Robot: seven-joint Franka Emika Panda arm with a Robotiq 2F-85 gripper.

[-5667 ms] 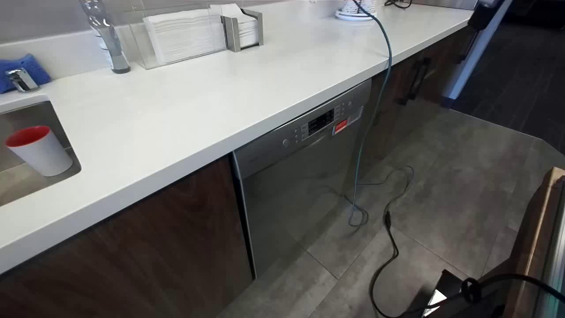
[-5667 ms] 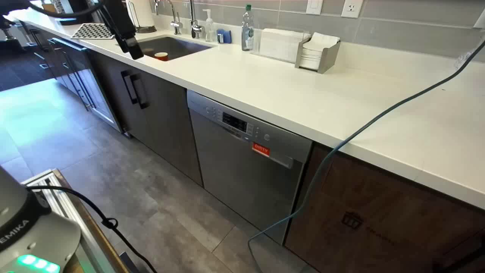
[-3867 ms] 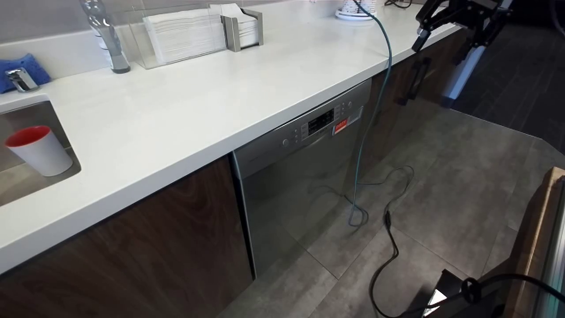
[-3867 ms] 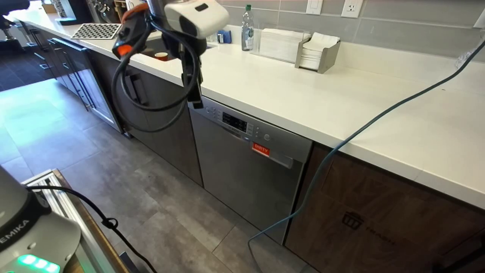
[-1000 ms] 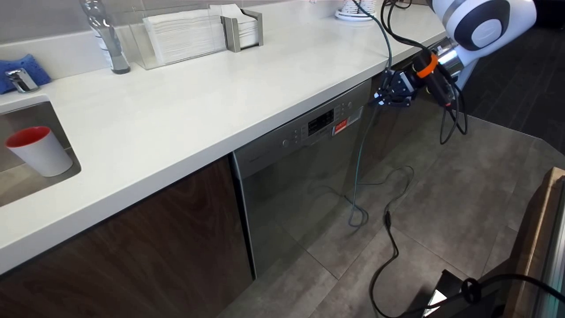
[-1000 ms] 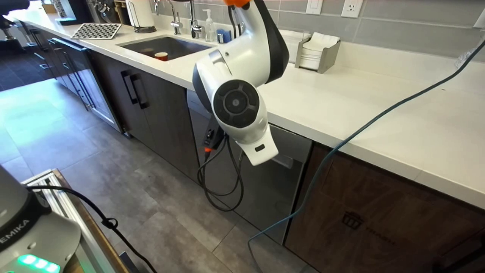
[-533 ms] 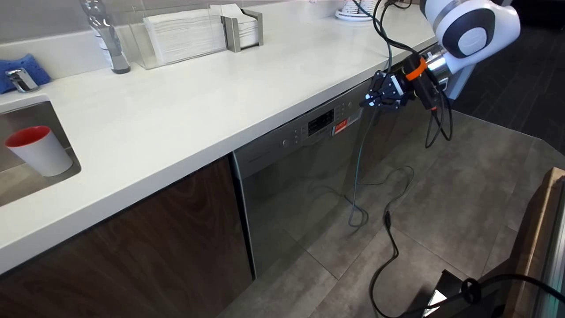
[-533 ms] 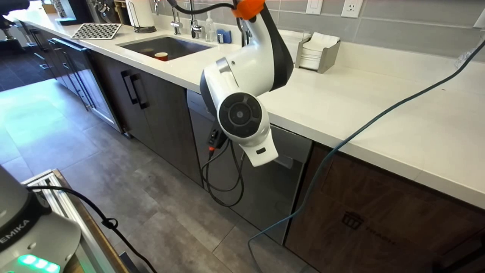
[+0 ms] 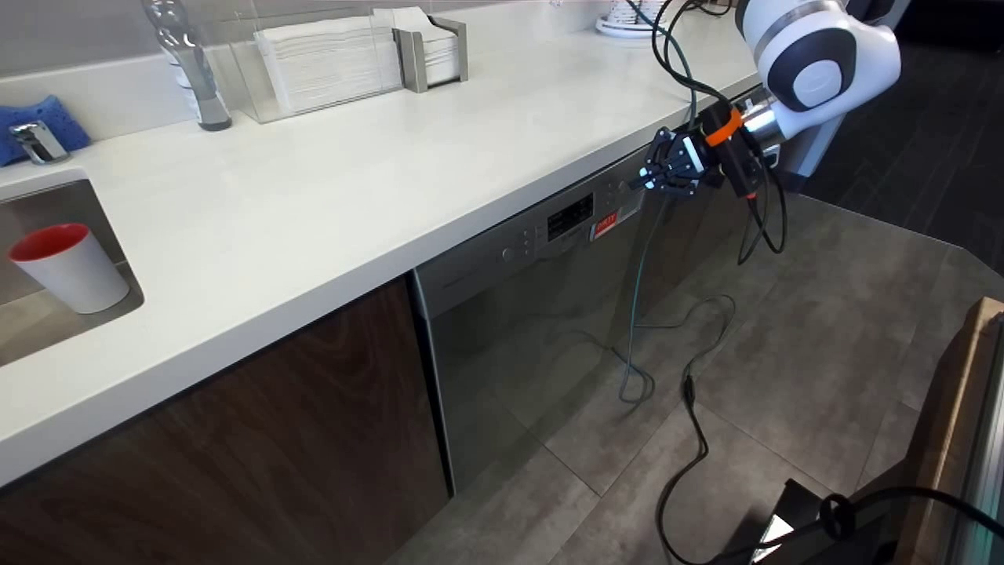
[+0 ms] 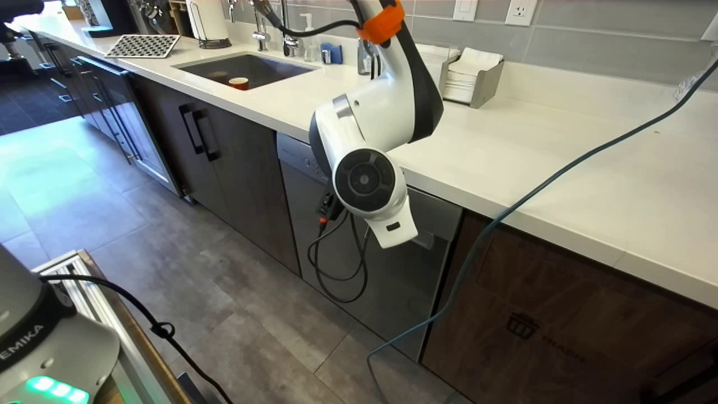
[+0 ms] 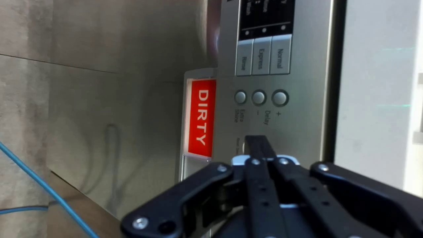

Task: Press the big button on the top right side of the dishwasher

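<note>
The dishwasher has a grey steel front under the counter, with a dark display in its top control strip. My gripper is at the right end of that strip. In the wrist view its black fingertips are pressed together with nothing between them, below the row of small round buttons. A thin bright edge of the big button peeks out left of the fingertips, which cover the remainder. Whether they touch it I cannot tell. The arm hides the gripper in an exterior view.
The white counter overhangs the strip just above my gripper. A red DIRTY sign sits on the door handle beside the fingers. A blue cable hangs down in front of the dishwasher's right side. Dark cabinet doors flank it.
The arm came into view and lowered to the control strip, and its jaws went from apart to together. Over the last second the gripper moved a little further along towards the big button.
</note>
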